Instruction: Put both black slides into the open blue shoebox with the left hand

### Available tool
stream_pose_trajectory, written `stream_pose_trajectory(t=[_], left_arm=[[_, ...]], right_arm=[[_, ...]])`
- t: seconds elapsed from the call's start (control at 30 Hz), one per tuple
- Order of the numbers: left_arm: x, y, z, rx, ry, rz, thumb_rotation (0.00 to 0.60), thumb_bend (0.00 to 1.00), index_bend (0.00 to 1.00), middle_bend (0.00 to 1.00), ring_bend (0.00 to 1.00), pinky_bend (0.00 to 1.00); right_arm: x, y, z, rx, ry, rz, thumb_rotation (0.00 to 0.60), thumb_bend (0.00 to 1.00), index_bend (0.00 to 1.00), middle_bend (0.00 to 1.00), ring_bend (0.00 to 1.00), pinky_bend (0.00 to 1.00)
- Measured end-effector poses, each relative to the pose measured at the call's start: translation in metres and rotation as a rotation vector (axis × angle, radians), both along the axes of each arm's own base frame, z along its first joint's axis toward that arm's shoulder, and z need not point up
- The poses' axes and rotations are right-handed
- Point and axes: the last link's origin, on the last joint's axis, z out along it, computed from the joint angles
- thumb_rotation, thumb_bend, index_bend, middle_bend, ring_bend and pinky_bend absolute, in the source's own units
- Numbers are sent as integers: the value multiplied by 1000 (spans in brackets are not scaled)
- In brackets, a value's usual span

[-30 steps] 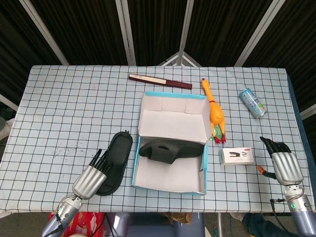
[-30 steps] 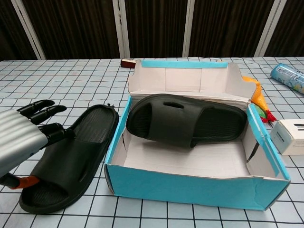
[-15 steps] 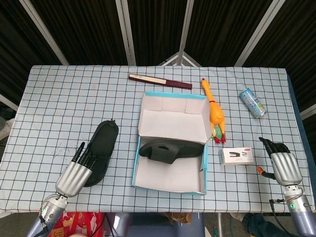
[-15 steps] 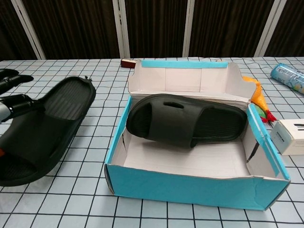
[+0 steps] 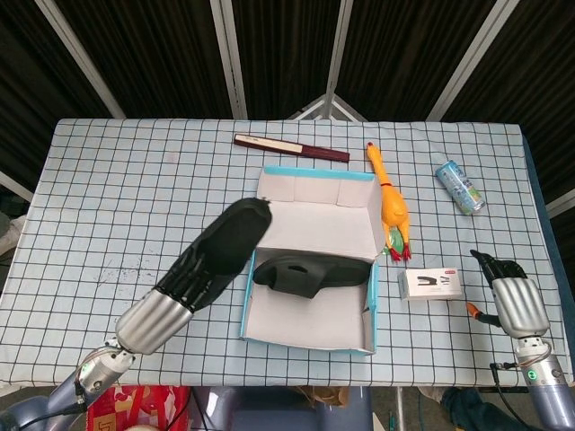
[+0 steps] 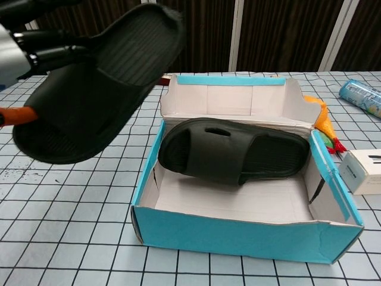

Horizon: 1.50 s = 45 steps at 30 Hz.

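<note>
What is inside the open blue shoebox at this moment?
One black slide lies inside the blue shoebox, against its back wall. It covers part of the floor. The second slide is outside, held by the left hand.

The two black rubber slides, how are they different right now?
The black rubber slide in the left hand is up in the air, gripped by the left hand; the black rubber slide in the box already sits inside the open blue cardboard shoebox. The held slide tilts with its heel raised toward the box; the boxed one lies across the box, leaning against its back wall. Both are the same plain black, one-strap shape.
</note>
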Motion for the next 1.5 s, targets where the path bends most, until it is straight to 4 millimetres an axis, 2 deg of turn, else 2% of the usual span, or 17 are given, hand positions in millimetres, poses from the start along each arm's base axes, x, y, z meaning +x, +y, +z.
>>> stream_pose_trajectory(t=[0.2, 0.37, 0.57, 0.77, 1.07, 1.5], left_arm=[[46, 0, 3, -7, 107, -323, 600, 438, 335, 434, 14, 0], [64, 2, -2, -39, 229, -449, 600, 448, 340, 440, 14, 0], [69, 2, -12, -77, 399, -543, 600, 457, 352, 445, 14, 0], [78, 12, -22, -73, 499, -623, 600, 460, 358, 449, 14, 0], [97, 22, -39, -60, 514, -700, 600, 461, 362, 455, 14, 0], [89, 24, -64, -89, 551, -700, 600, 471, 366, 468, 26, 0]], right_arm=[[0, 0, 0, 2, -2, 2, 600, 226, 132, 203, 257, 196], [1, 1, 1, 0, -6, 4, 600, 226, 132, 203, 257, 196], [-1, 1, 2, -7, -10, 0, 600, 226, 132, 203, 257, 196], [-1, 1, 2, -5, -9, -3, 600, 225, 132, 203, 257, 196], [-2, 0, 3, -6, -11, -11, 600, 226, 132, 203, 257, 196], [-3, 0, 4, -10, -16, -14, 600, 226, 132, 203, 257, 196]])
